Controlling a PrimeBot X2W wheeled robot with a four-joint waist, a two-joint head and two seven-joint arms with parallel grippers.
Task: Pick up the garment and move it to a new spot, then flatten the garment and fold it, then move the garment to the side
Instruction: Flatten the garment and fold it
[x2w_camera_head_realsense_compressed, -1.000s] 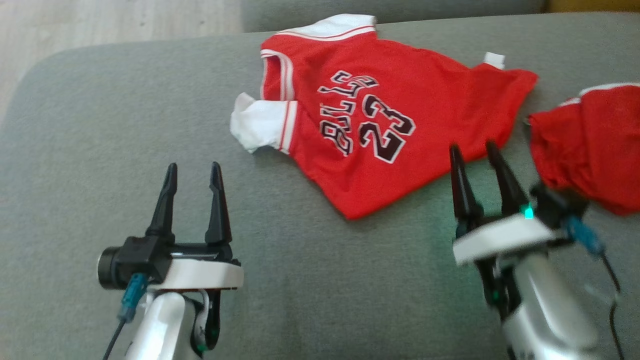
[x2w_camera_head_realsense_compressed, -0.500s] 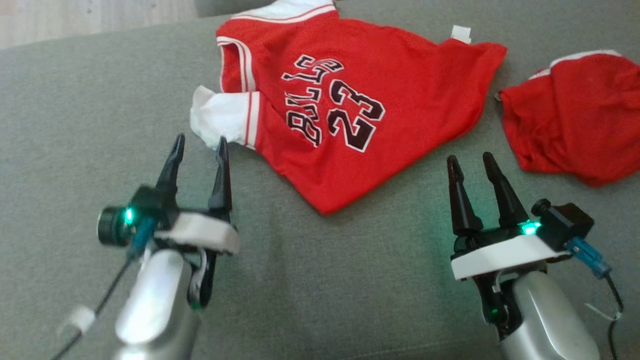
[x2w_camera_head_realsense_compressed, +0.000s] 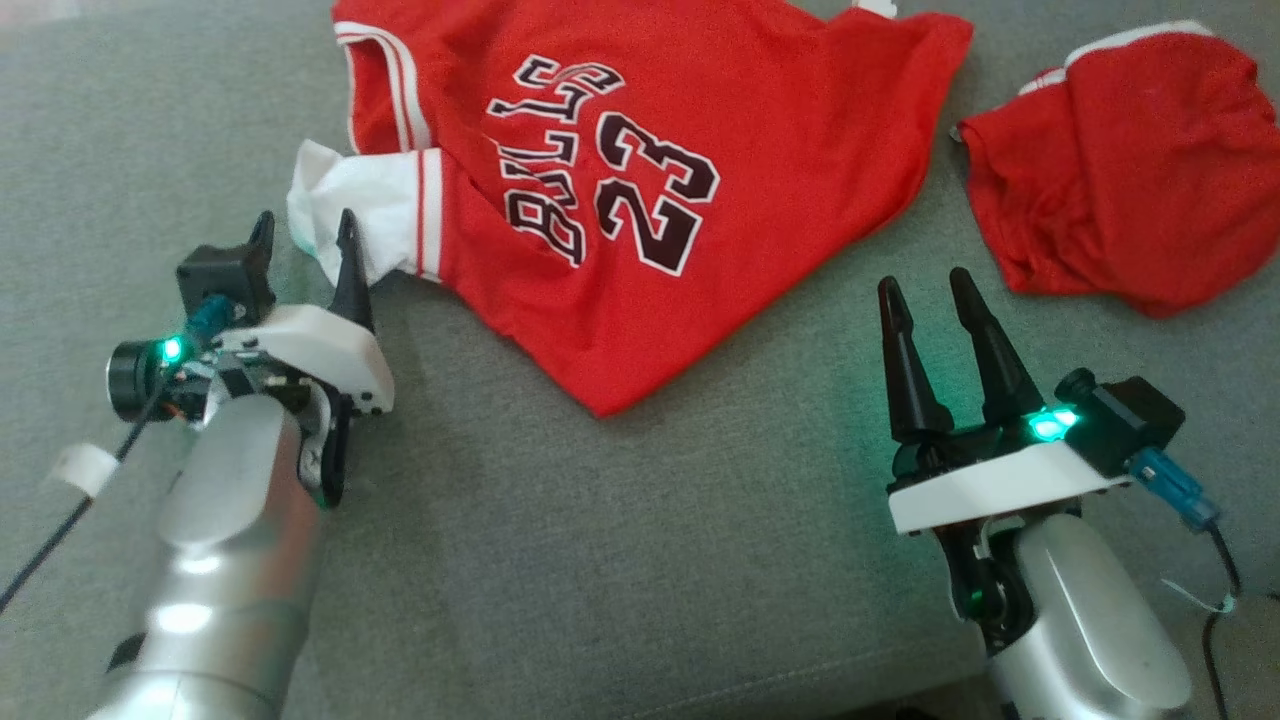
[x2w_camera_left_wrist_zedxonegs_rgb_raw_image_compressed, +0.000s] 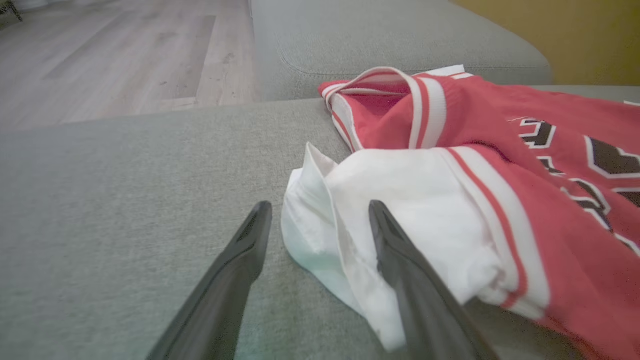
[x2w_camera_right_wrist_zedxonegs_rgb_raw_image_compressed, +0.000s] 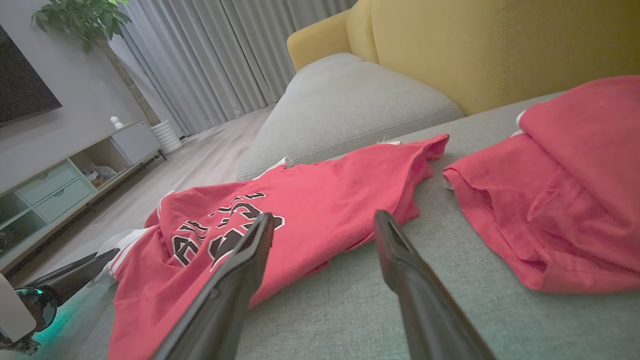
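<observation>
Judging pickup step in hand: red jersey spread on grey cushion, 12 o'clock. Our left gripper, 9 o'clock, open, empty, white sleeve edge between fingers; right gripper, 4 o'clock, open, empty, clear of jersey. Next we should close on sleeve.

1. The red jersey is laid out mostly flat, slightly rumpled, on the grey sofa cushion, towards twelve o'clock.
2. "BULLS 23" is shown face up in black, edged white.
3. Its white sleeve is crumpled at nine o'clock.
</observation>
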